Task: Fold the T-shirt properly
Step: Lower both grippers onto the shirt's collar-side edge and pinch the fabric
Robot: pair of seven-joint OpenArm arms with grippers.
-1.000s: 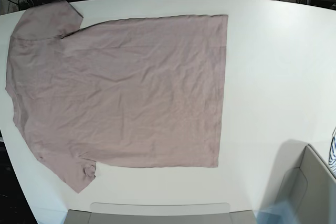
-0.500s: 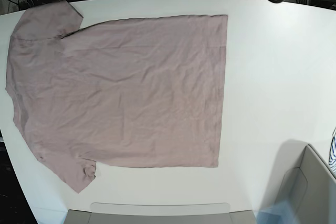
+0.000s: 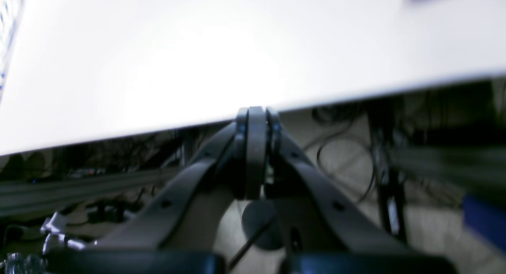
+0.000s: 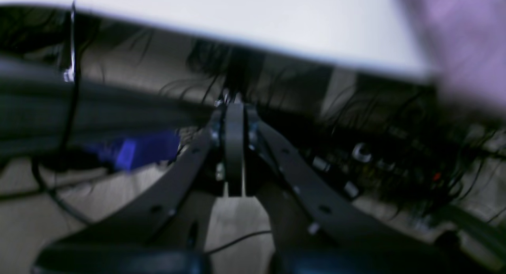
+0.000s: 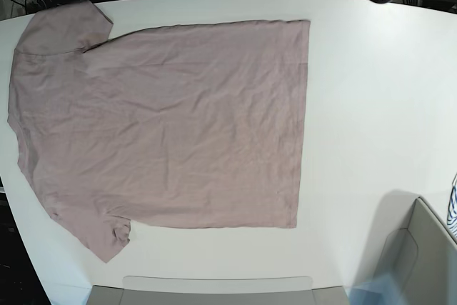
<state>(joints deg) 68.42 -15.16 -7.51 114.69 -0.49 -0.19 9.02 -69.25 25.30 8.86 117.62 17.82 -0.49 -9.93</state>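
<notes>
— What do we see from the base view?

— We see the mauve-pink T-shirt lying flat and wrinkled across the left and centre of the white table. Its straight hem runs down the middle of the frame, and its two short sleeves sit at the upper left and the lower left. At the lower right edge we make out a pale grey bin, with a sliver of blue-and-white striped cloth at the right border.

— And where are the arms?

— We catch only small bits of hardware along the top edge of that frame, one at the upper left and one at the upper right, both beyond the table's far edge and well apart from the shirt.

— What of the left gripper?

— In the left wrist view, blurred, we see the left gripper with its dark fingers pressed together, nothing between them. The tips sit at the centre of the frame, right at the table's edge line, with cables and floor below.

— And the right one?

— In the right wrist view, also blurred, the right gripper is likewise pressed together and carries nothing. Its tips sit mid-frame against dark cabling under the table edge. The shirt shows as a pink smear in the upper right corner, apart from the fingers.
</notes>
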